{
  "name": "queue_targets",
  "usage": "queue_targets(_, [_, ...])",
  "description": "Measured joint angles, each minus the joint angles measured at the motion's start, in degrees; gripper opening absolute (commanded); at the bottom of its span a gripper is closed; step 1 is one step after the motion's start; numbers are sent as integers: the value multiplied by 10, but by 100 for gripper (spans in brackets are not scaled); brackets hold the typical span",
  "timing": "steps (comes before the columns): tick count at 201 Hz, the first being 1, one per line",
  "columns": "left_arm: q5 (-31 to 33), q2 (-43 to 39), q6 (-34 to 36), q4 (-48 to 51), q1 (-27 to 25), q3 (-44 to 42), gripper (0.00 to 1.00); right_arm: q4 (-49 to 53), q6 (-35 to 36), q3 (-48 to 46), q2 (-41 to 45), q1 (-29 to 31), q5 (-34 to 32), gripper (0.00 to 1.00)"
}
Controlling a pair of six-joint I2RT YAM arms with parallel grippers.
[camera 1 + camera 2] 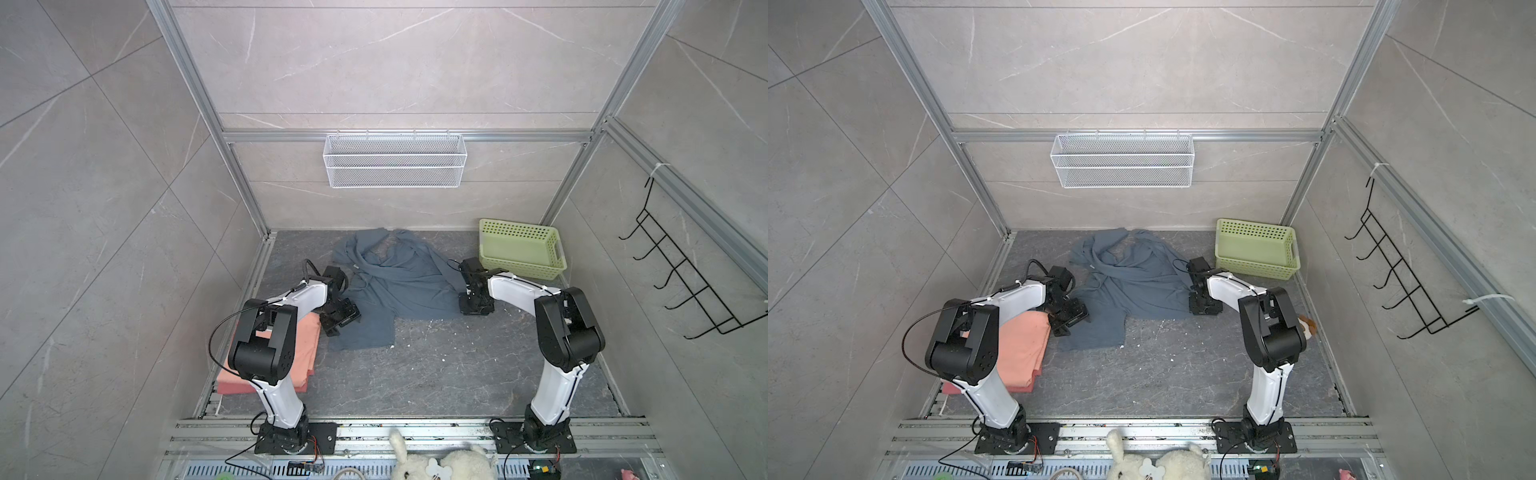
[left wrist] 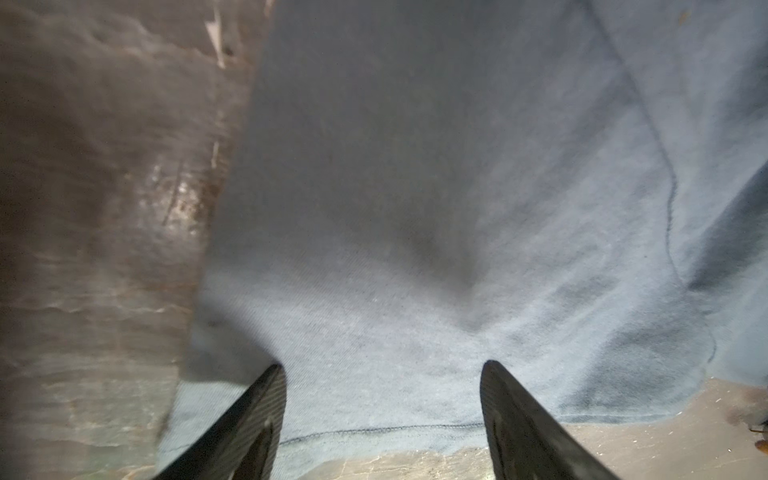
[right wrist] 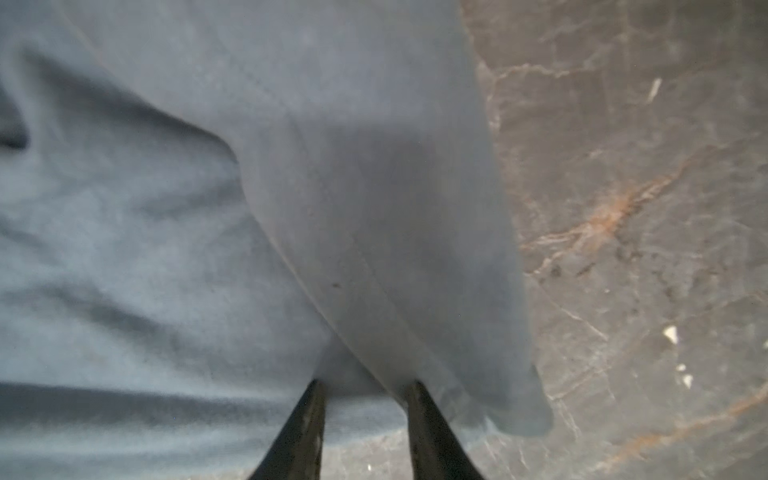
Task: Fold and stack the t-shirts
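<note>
The slate blue-grey t-shirt [image 1: 399, 286] lay unfolded on the dark desk [image 1: 457, 374], in the middle toward the back. Its near part was fairly flat and its far part was bunched and twisted into ropes. The folded salmon-pink t-shirts [image 1: 305, 349] sat stacked at the left edge, partly under your left arm.

Your step, as I judge it, was to flatten the blue-grey shirt before any fold. To do it well, you needed a grip on each side edge at matching height. Then you needed a steady pull apart and toward you, low over the desk, so the twisted far part dragged straight instead of lifting into a heap. You also had to keep the cloth off the pink stack just beside it.

Your left hand [image 2: 382, 374] was released, with its fingers spread wide over a hemmed edge and nothing pinched. Your right hand [image 3: 368, 392] stood partly closed at the shirt's opposite edge, with a fold of cloth at its fingertips. That wrist view was blurred, so I could not tell whether it gripped the cloth or only touched it.

Both sleeves and the collar were lost in the bunching. A small brown-and-white thing [image 1: 1308, 326] showed only partly behind your right arm.
</note>
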State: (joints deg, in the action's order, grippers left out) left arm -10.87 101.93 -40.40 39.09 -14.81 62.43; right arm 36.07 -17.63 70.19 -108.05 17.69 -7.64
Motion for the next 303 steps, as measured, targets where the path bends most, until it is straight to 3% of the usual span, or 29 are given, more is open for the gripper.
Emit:
queue_targets(46, [14, -3, -13, -3, -3, -3, 76, 0, 19, 0, 26, 1, 12, 43])
queue_targets(90, [15, -4, -18, -5, -3, -4, 76, 6, 47, 1, 21, 1, -2, 35])
queue_targets(127, [15, -4, -18, -4, -3, -3, 76, 9, 70, 1, 9, 1, -18, 39])
queue_targets(191, [13, -3, -18, -3, -2, -2, 76, 9, 92, -2, -6, -12, -19, 32])
queue_targets(239, [13, -3, -18, -3, -2, -2, 76, -9, 107, -16, 2, -45, 21, 33])
queue_targets(303, [12, -3, -16, -2, -2, -2, 75, -35, 113, -41, 22, -120, 145, 38])
